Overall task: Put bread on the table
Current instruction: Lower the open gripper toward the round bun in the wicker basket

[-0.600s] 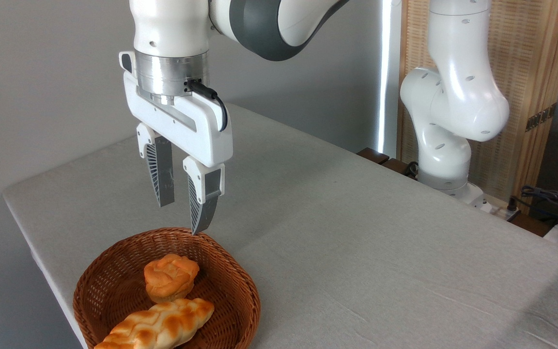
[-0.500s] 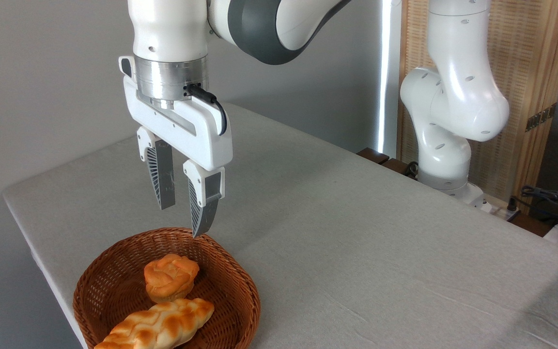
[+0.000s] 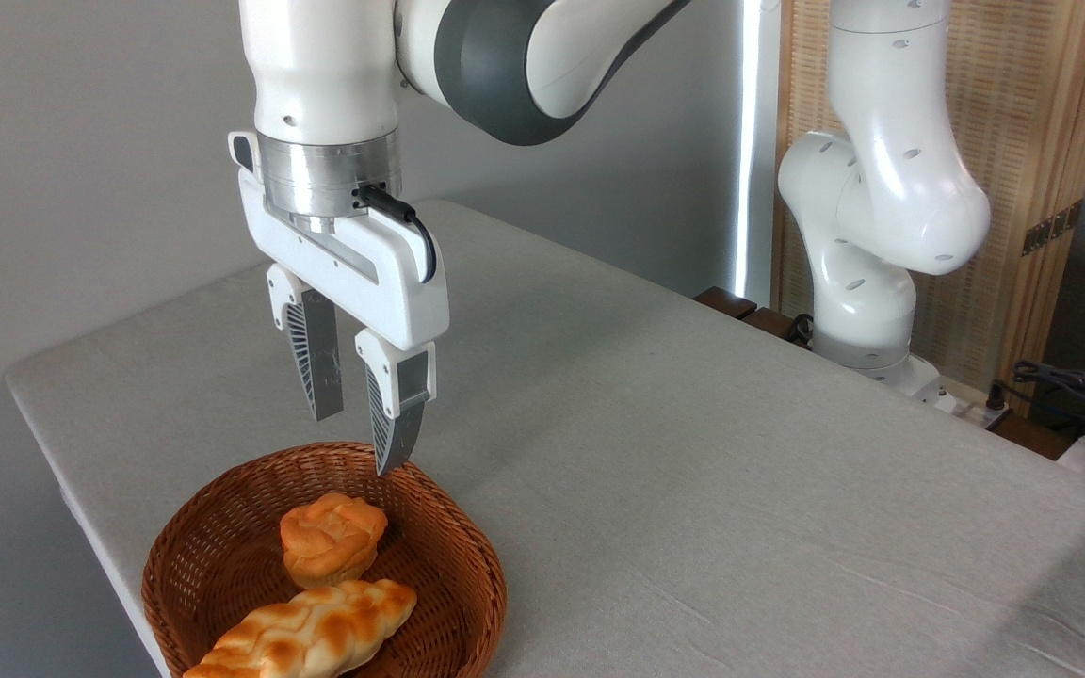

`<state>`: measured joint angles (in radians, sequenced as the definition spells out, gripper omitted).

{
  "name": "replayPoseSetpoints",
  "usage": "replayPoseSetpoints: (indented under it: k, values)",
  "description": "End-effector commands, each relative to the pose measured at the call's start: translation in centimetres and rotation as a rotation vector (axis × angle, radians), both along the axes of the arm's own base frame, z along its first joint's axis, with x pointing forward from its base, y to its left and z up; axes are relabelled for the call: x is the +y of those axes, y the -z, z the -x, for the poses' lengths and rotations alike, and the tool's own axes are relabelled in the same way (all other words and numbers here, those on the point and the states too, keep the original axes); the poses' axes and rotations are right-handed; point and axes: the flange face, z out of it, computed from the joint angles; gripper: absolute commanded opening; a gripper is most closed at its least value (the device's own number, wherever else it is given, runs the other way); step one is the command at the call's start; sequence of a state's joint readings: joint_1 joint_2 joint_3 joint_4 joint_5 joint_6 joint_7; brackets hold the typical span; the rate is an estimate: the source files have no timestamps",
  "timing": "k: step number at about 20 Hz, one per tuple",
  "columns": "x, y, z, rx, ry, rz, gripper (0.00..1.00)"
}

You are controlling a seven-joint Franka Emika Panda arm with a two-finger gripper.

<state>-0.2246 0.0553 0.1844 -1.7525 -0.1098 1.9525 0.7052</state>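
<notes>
While claw hovers open, basket holds bread, loaf.

A large table covered in plain light-grey cloth with rounded corners is seen from an angle. A round brown wicker basket is set directly on the cloth near the front left edge. Faint creases are visible in the fabric towards the lower right. The robot's white base is mounted at the far right edge.
</notes>
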Motion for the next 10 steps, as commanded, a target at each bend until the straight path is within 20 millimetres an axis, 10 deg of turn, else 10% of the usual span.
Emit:
replayPoseSetpoints:
  k: [1,10]
  values:
    - [0.0,-0.6,-0.3,-0.016,0.010,-0.006,1.00]
    - [-0.2,0.1,-0.9,-0.114,-0.008,0.016,1.00]
